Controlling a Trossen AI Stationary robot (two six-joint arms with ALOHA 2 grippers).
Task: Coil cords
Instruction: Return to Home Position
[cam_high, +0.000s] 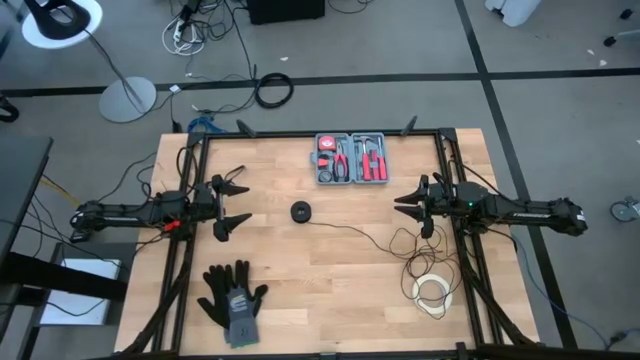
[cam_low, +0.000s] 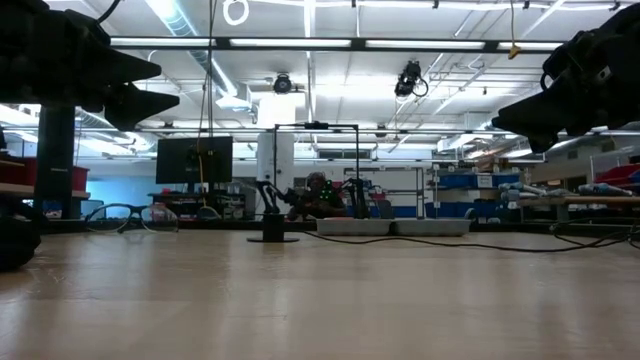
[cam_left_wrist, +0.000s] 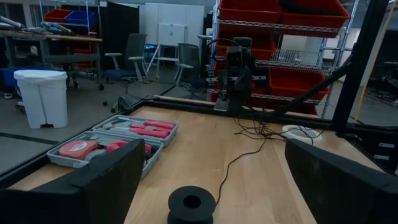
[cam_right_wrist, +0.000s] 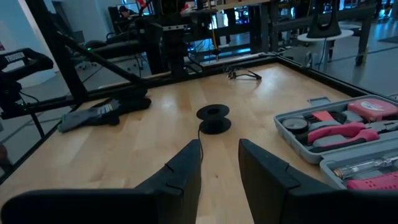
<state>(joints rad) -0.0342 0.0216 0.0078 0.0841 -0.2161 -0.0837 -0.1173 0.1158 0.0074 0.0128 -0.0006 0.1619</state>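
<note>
Left gripper (cam_high: 243, 204) hangs above the table's (cam_high: 320, 310) left side with its fingers spread wide and empty, and the right gripper (cam_high: 400, 206) faces it from the right, fingers parted more narrowly, also empty. Between them the black spool (cam_high: 301, 211) sits on the wood, nearer the left gripper, its thin black wire (cam_high: 350, 229) trailing off to a loose tangle near the right gripper.

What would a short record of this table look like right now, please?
spool: black spool, mid-table
wire: thin black wire, trailing loose from the spool to a tangle by the right arm
left gripper: open, empty, raised off the table
right gripper: open, empty, raised
other: tool case at the far edge; gloves at the near edge
</note>
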